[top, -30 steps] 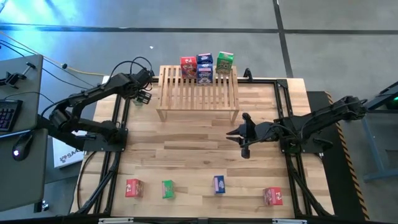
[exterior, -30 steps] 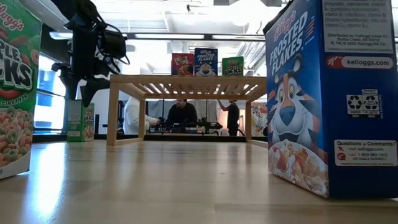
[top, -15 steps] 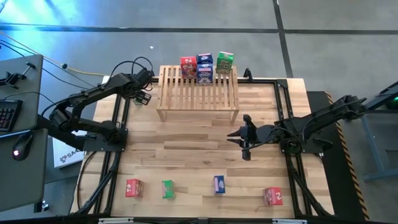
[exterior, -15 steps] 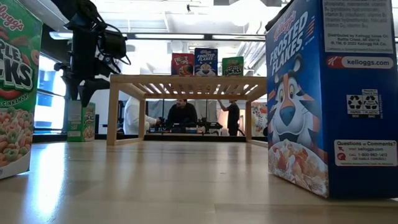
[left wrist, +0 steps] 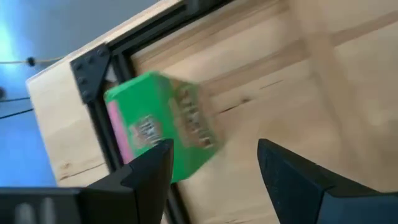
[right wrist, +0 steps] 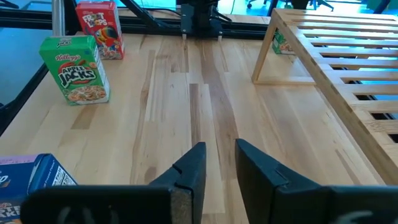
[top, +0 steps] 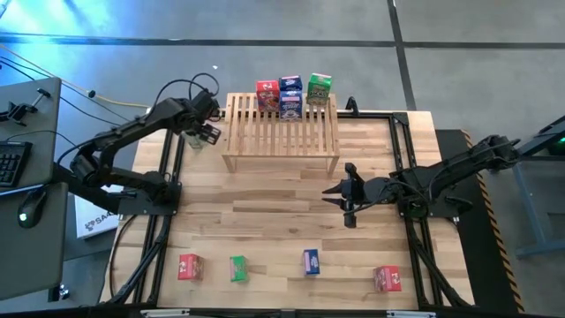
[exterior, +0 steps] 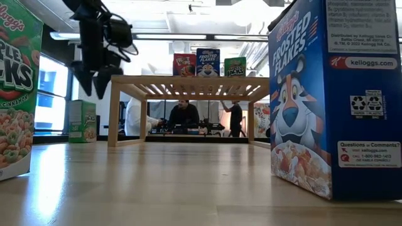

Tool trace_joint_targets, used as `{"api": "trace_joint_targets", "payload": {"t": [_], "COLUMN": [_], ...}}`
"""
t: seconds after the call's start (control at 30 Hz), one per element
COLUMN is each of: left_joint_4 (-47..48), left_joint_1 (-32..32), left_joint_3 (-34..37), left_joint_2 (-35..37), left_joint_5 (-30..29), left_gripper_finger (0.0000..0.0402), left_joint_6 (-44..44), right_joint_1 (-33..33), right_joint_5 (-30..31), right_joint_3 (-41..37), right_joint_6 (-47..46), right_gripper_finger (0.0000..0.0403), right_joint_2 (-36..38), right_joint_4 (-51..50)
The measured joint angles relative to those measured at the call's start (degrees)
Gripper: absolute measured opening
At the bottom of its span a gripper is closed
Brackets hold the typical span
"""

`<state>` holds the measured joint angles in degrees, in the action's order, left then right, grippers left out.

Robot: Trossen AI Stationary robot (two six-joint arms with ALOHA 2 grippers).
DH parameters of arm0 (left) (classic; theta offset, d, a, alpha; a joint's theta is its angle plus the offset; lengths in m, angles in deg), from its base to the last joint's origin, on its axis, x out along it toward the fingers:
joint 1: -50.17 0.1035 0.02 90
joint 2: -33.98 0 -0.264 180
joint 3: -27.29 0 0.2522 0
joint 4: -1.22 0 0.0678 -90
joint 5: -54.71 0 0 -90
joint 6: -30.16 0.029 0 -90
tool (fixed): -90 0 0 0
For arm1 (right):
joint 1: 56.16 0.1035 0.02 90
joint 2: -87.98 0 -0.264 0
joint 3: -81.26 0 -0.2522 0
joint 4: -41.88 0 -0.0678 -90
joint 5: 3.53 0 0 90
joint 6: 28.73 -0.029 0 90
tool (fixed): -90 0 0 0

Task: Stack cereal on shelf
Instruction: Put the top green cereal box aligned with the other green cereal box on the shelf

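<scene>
Behind the table, people sit in a bright room seen under the shelf [exterior: 190,81]. Four cereal boxes [top: 290,93] stand along the shelf's far edge, and four more [top: 309,261] line the table's [top: 265,221] near edge. My left gripper [exterior: 93,80] hangs raised beside the shelf's left end, fingers spread and holding nothing, above a green box [left wrist: 158,127] standing on the table there. My right gripper [right wrist: 217,165] hovers in front of the shelf, fingers close together with a narrow gap, empty.
</scene>
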<state>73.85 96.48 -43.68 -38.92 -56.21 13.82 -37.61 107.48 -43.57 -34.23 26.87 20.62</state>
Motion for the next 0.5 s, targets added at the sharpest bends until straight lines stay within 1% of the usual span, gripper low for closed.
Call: {"api": "trace_joint_targets", "payload": {"t": [0.17,0.33,0.5], "left_joint_4": [-0.05,0.00,-0.08], "left_joint_1": [0.27,1.68,3.02], "left_joint_3": [-2.37,-2.63,-2.63], "left_joint_2": [0.00,0.02,0.02], "left_joint_5": [0.66,2.05,0.35], "left_gripper_finger": [0.0223,0.0223,0.0223], "left_joint_6": [0.62,2.44,1.20], "right_joint_1": [0.00,0.00,0.00], "right_joint_5": [0.00,-0.02,0.00], "right_joint_3": [0.00,0.00,0.00], "right_joint_6": [0.00,0.00,0.20], "right_gripper_finger": [0.0076,0.0076,0.0076], "right_joint_2": [0.00,0.00,0.00], "right_joint_4": [0.00,-0.02,0.00]}}
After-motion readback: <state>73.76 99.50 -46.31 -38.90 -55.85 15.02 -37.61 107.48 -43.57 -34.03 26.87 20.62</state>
